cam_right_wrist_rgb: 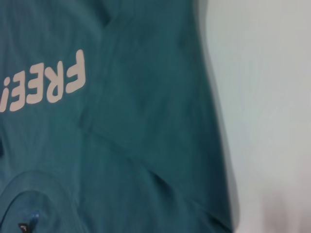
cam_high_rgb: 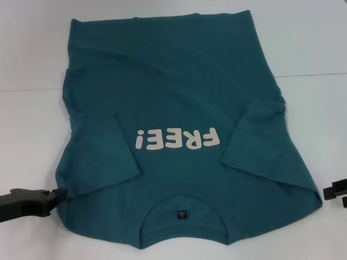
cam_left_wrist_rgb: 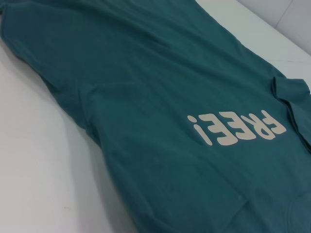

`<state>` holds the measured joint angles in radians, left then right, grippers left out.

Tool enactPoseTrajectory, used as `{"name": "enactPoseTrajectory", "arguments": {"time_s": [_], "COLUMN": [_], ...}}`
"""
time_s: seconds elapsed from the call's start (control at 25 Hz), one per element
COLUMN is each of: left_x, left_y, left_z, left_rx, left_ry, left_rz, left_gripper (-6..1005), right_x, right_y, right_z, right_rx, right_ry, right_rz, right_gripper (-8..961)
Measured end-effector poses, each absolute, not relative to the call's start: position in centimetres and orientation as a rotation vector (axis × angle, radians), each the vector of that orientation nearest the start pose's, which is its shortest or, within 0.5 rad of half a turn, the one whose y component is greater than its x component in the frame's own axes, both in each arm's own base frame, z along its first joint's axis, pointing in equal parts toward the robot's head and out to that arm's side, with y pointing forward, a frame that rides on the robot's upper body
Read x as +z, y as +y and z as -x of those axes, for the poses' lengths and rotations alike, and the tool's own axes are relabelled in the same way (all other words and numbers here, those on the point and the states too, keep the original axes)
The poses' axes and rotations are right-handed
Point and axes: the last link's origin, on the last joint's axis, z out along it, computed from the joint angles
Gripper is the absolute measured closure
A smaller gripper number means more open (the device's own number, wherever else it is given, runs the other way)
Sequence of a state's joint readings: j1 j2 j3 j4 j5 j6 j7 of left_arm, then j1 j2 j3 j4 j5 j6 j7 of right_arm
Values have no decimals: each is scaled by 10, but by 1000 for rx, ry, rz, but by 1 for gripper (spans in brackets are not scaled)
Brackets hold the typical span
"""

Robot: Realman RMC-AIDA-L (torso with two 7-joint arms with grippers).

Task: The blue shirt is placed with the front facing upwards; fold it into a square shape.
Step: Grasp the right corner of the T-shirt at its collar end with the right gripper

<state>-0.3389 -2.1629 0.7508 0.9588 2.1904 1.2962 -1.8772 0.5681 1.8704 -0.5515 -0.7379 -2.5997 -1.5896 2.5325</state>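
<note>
The blue shirt (cam_high_rgb: pixel 179 92) lies flat on the table with its front up and its collar and dark neck label (cam_high_rgb: pixel 182 214) nearest me. The off-white "FREE!" lettering (cam_high_rgb: pixel 178 140) reads upside down from here. Both short sleeves, left (cam_high_rgb: pixel 103 157) and right (cam_high_rgb: pixel 265 141), are turned in over the body. My left gripper (cam_high_rgb: pixel 54 194) is low at the shirt's left shoulder edge, its tip touching the cloth. My right gripper (cam_high_rgb: pixel 335 192) is just off the right shoulder, apart from the cloth. The wrist views show the shirt (cam_left_wrist_rgb: pixel 160 87) (cam_right_wrist_rgb: pixel 146 121) close up and no gripper.
A white table (cam_high_rgb: pixel 32 54) carries the shirt, with bare surface to the left and right of it. The hem reaches past a seam in the table top, with more white surface beyond. Nothing else lies on the table.
</note>
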Motion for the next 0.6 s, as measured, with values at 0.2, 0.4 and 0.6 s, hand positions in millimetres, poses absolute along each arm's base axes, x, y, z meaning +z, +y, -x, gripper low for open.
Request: {"name": "enactPoseTrajectory", "arguments": {"time_s": [0.2, 0.4, 0.6], "left_x": [12, 12, 12], "left_y": [315, 314, 314], "left_z": [321, 321, 321], "left_rx": [-355, -355, -356], "left_ry": [-1198, -1199, -1199], "left_rz": [2335, 2334, 2334], "left_gripper": [996, 996, 997], "right_x": [92, 87, 84], "right_y": [330, 332, 333], "right_z": [-350, -348, -348], "right_rx": [45, 55, 58], "right_ry": [2003, 2001, 2001], "right_rz": [1982, 1986, 1977], "right_gripper": [258, 260, 261]}}
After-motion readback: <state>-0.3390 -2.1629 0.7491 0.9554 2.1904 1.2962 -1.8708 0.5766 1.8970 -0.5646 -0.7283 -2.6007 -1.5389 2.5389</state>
